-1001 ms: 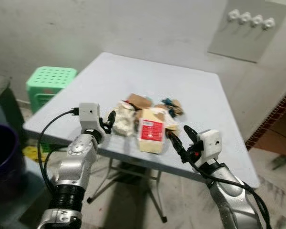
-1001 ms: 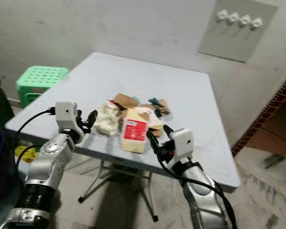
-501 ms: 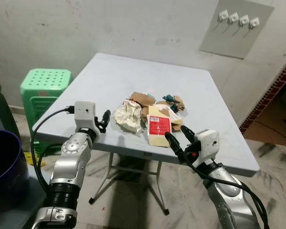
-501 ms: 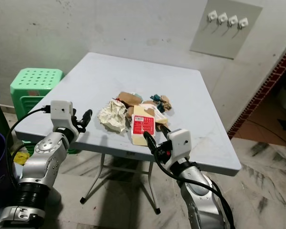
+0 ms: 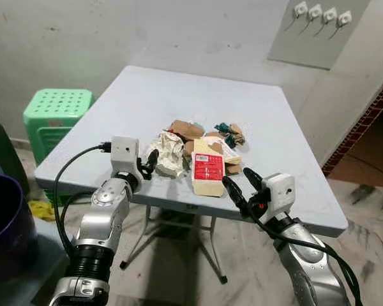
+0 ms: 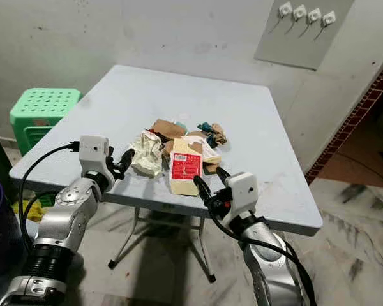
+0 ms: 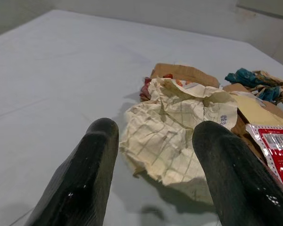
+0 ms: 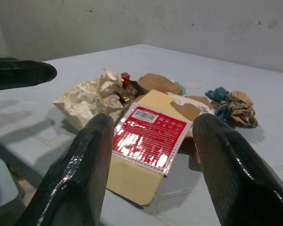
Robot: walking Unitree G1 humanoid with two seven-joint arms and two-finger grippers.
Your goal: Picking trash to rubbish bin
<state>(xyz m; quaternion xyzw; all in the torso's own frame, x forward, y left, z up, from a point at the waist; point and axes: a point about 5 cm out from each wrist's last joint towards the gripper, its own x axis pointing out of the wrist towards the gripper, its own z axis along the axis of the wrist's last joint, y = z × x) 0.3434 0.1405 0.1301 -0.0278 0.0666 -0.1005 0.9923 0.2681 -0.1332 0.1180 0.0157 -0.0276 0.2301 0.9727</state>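
A square grey folding table stood against a pale wall, and everything else is placed from it. Beyond its left edge sat one green plastic stool; nearer the robot on that side, on a low grey-blue stand, stood the dark purple rubbish bin. On the wall past the table's far right corner hung a grey panel with four white knobs. The trash lay in one cluster toward the table's near edge: a flat cream box with a red label, a crumpled ruled sheet of paper just left of it, torn brown cardboard behind both, and a small teal-and-brown wad at the far right of the heap. The right wrist view showed a barcode on a white patch at the red label's top, with white print below too small to read; the left wrist view showed faint grid lines and a bluish mark on the paper, which the head views did not resolve. The left gripper hovered at the table's near edge, its fingers spread wide and empty, the paper lying just ahead between them. The right gripper hung at the near edge before the box, fingers likewise wide apart and holding nothing.
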